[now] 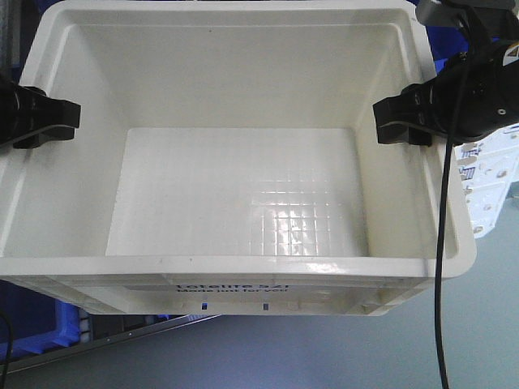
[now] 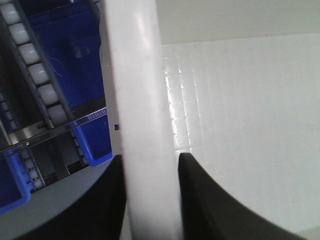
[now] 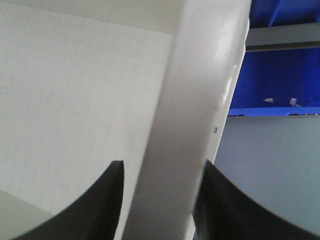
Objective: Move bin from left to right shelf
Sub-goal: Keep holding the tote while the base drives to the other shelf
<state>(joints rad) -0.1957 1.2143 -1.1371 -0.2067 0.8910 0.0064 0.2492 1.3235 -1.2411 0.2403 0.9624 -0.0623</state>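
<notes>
1. The white bin [image 1: 227, 267] fills most of the front-facing view. Its open top faces the camera, and glare lies on the gridded bottom. Black print runs along the outer wall on the near side, under the thick rim. The bin is held between the two arms by its short sides. Whether its base rests on anything I cannot tell, since the underside is hidden.
2. A plain grey ground [image 1: 340, 356] lies below the near edge of the bin. It may be floor or a surface.
3. Blue bins [image 1: 32, 328] show under the bin's near left corner, and more blue shows behind its far right corner. In the right wrist view one sits on a grey shelf just beyond the rim.
4. The left tool [image 1: 50, 121] is pinching the left rim. In the left wrist view one of its dark fingers [image 2: 210, 205] is inside the wall and the other outside, both pressed to the white plastic.
5. The right tool [image 1: 401, 121] is pinching the right rim in the same way, with one finger on each side of the rim.
6. A row of white rollers [image 2: 47, 92] runs between metal rails beside the blue bins in the left wrist view.
7. A black cable [image 1: 442, 267] hangs down from the right arm across the bin's right rim.
8. A white printed sheet [image 1: 486, 182] sits just past the right arm.
</notes>
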